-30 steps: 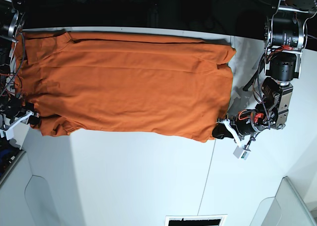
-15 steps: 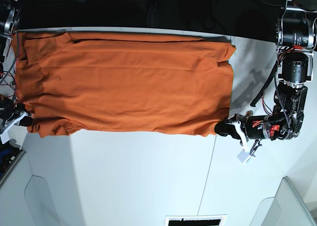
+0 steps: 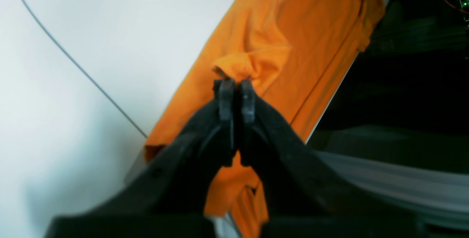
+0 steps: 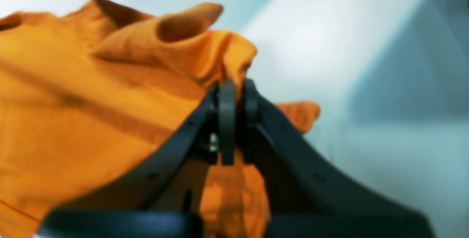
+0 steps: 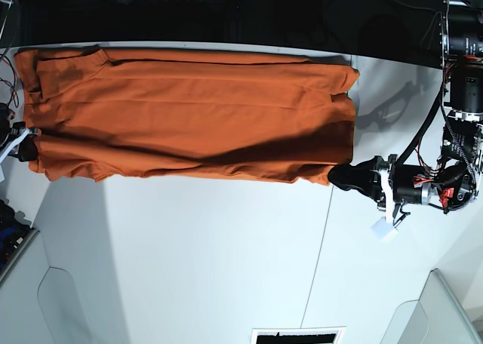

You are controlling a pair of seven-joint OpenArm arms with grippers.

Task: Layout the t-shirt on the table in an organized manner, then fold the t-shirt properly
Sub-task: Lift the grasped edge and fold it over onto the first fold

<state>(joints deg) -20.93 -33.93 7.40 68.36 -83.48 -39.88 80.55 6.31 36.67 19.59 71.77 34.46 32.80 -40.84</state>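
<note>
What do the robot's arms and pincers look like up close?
Both grippers, left gripper and right gripper, have matte black fingers that curve inward to narrow flat tips. In the base view the left arm shows black and silver housings, white plastic pieces, a dangling white tag, and exposed red and black wires.

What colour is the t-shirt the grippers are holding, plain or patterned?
Plain solid orange, no pattern visible. The t-shirt shows best in the base view, spread across the white table.

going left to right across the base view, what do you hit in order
right pincer at the left edge → plain orange fabric t-shirt spread on the white table → left pincer on the shirt's right corner → thin dark table seam below
</note>
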